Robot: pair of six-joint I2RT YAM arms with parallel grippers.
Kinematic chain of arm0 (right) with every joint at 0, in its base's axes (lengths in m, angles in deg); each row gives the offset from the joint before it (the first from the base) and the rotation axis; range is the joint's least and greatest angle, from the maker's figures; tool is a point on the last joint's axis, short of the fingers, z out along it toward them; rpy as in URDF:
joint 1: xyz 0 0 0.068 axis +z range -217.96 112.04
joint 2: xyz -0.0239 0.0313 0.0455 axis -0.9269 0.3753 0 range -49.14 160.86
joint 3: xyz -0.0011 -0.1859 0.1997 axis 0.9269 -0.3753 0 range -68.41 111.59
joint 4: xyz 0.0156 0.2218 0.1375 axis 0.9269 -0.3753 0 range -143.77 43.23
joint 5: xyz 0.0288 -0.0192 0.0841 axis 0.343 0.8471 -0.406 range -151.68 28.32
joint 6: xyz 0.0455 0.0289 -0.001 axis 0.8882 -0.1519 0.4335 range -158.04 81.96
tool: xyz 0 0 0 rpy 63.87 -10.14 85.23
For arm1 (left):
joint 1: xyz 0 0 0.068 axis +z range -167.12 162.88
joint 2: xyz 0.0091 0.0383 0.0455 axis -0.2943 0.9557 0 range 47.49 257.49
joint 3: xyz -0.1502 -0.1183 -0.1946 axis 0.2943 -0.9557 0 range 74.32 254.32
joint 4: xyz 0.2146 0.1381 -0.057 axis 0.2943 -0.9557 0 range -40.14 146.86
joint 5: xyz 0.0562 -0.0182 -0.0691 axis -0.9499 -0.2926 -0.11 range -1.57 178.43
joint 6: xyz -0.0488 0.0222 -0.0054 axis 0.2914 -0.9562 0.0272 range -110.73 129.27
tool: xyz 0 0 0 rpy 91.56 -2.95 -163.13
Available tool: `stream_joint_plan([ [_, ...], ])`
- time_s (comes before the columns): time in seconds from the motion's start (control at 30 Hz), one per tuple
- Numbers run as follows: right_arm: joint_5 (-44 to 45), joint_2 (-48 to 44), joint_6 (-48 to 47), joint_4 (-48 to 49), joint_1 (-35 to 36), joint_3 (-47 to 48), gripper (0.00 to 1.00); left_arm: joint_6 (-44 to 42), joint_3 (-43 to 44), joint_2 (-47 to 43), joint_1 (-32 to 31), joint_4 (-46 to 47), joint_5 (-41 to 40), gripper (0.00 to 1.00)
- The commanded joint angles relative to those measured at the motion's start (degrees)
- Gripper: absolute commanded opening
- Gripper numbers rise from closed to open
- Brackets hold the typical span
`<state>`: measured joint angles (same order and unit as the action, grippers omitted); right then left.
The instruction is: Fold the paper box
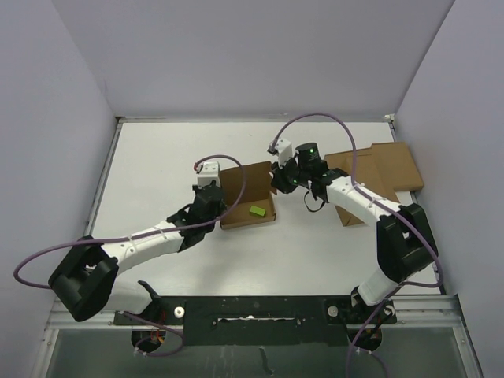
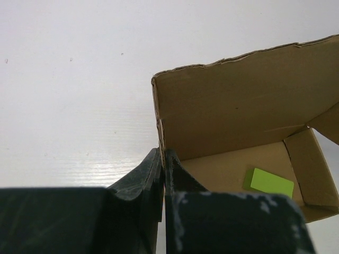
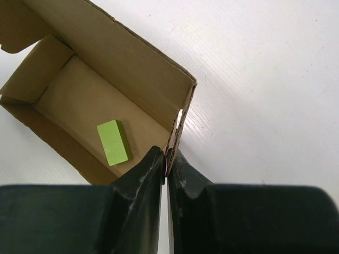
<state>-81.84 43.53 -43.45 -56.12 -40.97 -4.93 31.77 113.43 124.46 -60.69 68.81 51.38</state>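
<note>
Two grippers flank the paper box (image 1: 240,206) in the top view. It sits open-topped near the middle of the table (image 1: 157,173), left gripper (image 1: 218,193) at its left wall, right gripper (image 1: 276,183) at its right wall. A flat cardboard slab (image 1: 390,165) lies by the right edge. Left wrist: fingers pinched shut on the box's wall edge, box ahead and to the right, green block (image 2: 269,182) on its floor. Right wrist: fingers clamped on a wall's end edge, box ahead-left, block inside.

Matt brown cardboard paper box (image 2: 238,106), ragged-edged; smooth green block (image 3: 114,142); faintly glossy white table (image 2: 79,106).
</note>
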Motion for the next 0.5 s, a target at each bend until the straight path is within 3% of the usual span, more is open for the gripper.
stream_joint_plan([
  [0.0, -2.8, -3.8, 2.7, 2.4, 0.8, -1.4, 0.09, 1.7, -0.6, -0.6, -2.5, 4.1, -1.2, 0.0],
  [0.47, -0.1, -6.7, 5.2, 3.5, 3.2, -4.9, 0.14, 2.6, -3.7, -2.5, -6.0, 4.8, -5.1, 0.0],
])
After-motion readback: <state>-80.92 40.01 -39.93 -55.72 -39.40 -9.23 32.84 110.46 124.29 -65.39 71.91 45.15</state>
